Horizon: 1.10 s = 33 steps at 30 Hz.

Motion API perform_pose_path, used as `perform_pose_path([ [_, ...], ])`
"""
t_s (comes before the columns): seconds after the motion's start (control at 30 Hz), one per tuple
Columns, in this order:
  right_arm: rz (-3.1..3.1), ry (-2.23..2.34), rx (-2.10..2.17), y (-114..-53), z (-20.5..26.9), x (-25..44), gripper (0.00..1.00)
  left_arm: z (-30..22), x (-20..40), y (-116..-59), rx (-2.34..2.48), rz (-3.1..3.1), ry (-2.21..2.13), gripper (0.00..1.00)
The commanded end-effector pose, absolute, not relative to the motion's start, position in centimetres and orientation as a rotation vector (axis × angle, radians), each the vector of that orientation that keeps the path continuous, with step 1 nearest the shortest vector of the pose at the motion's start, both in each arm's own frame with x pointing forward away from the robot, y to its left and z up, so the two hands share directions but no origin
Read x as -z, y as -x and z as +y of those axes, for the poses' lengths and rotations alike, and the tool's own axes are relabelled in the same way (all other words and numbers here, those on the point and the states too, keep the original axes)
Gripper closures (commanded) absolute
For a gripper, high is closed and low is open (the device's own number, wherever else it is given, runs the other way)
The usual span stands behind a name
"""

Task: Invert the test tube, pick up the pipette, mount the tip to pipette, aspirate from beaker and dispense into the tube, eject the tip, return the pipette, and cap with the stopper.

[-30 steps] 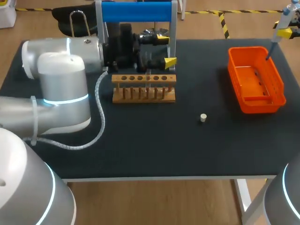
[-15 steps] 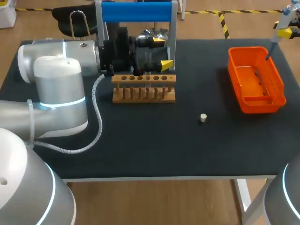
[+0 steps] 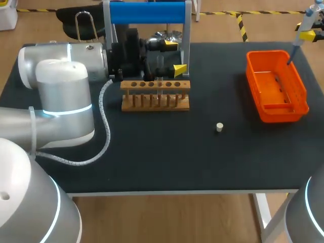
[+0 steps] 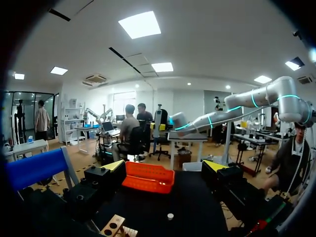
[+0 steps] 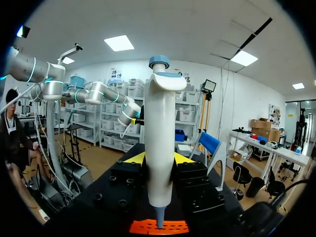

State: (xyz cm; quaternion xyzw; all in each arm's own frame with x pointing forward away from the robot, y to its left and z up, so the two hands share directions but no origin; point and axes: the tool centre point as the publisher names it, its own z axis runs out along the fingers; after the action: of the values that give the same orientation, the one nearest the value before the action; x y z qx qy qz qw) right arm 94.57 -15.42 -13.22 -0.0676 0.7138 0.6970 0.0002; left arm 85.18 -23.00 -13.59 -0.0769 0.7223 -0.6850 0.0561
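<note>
The pipette (image 5: 159, 148) stands upright, long axis vertical, plunger up and nozzle down, clamped from both sides by the right gripper (image 5: 158, 159). The nozzle hangs directly above the far end of the orange basket (image 3: 302, 96), apart from it; whether a tip is mounted cannot be told. The next move probably depends on this vertical alignment. The stopper (image 3: 219, 127) lies on the table (image 3: 152, 162) between basket and test tube rack (image 3: 155, 85). The left gripper (image 4: 165, 166), fingers spread with nothing between them, sits just behind the rack, the nearer arm to it. No writing is legible
</note>
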Motion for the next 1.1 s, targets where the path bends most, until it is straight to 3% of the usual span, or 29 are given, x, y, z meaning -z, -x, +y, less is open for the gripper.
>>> perform_pose_path([
  [0.03, 2.245, 0.213, -2.186, -94.6, -15.4, 13.1, 1.0, -23.0, 13.5, -85.2, 2.077, 2.193, 0.235, 0.0],
  [0.33, 2.245, 0.213, -2.186, -94.6, -15.4, 13.1, 1.0, -23.0, 13.5, -85.2, 2.077, 2.193, 0.235, 0.0],
  [1.1, 2.276, 0.234, -2.26, -86.8, -1.9, 13.8, 1.0, -23.0, 13.5, -85.2, 2.077, 2.193, 0.235, 0.0],
])
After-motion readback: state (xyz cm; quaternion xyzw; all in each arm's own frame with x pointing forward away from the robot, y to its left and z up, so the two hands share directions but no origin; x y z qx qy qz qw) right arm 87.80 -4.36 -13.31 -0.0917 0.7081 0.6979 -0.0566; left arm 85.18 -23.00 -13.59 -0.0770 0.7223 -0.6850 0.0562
